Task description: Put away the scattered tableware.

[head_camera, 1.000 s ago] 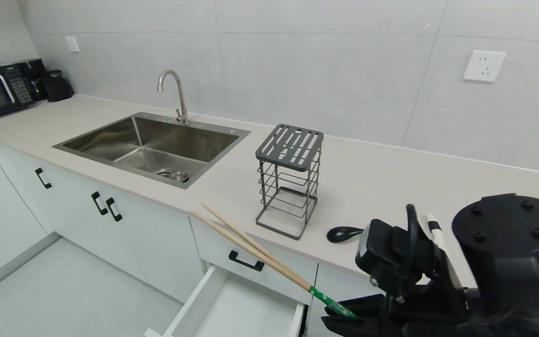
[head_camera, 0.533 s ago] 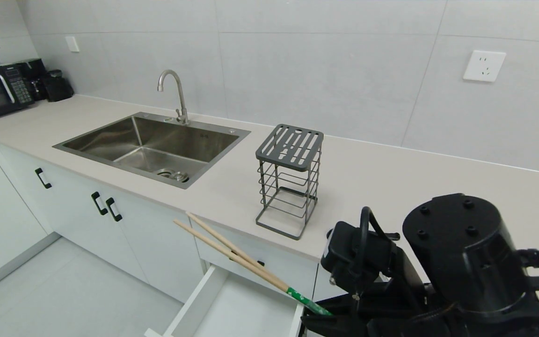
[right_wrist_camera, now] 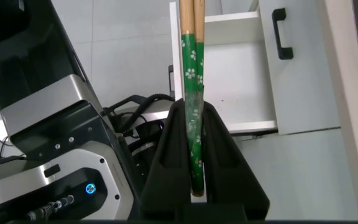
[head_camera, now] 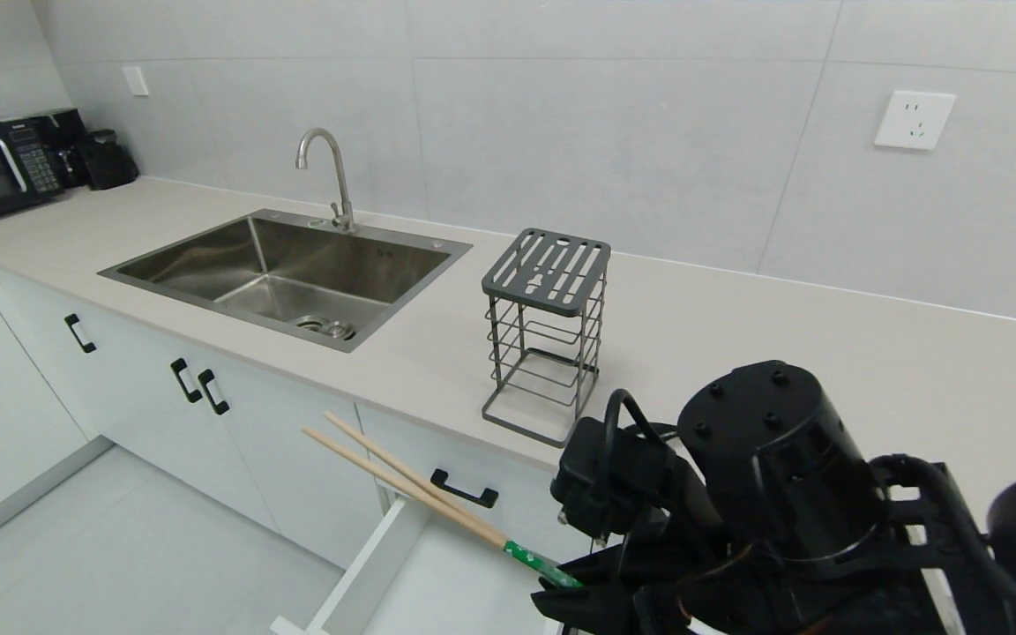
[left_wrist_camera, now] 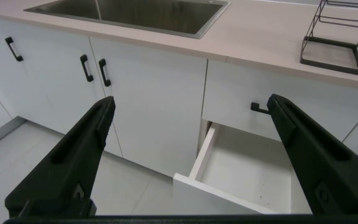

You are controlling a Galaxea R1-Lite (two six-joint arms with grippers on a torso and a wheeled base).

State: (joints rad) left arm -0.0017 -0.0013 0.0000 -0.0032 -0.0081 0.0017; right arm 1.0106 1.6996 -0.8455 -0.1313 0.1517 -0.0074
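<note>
My right hand (head_camera: 561, 589) is clamped on the green patterned ends of the chopsticks (head_camera: 407, 483), and over the last second I have swung them left and down, still out in front of the cabinets. They are now held in the air above the open drawer (head_camera: 358, 564), their bare wooden tips slanting up toward the far left, past the drawer's left wall. The right wrist view looks straight along the pair, squeezed side by side between my fingers (right_wrist_camera: 166, 149), with the white drawer floor beyond them. My left hand (left_wrist_camera: 189, 104) hangs with its jaws spread wide and nothing between them, out in front of the cabinet fronts, facing the same drawer. The wire rack (head_camera: 543, 344) on the counter was not touched. I judge this to be the carry almost finished: the chopsticks still need lowering and levelling into the drawer before I let go, or the long tips may catch its wall.
</note>
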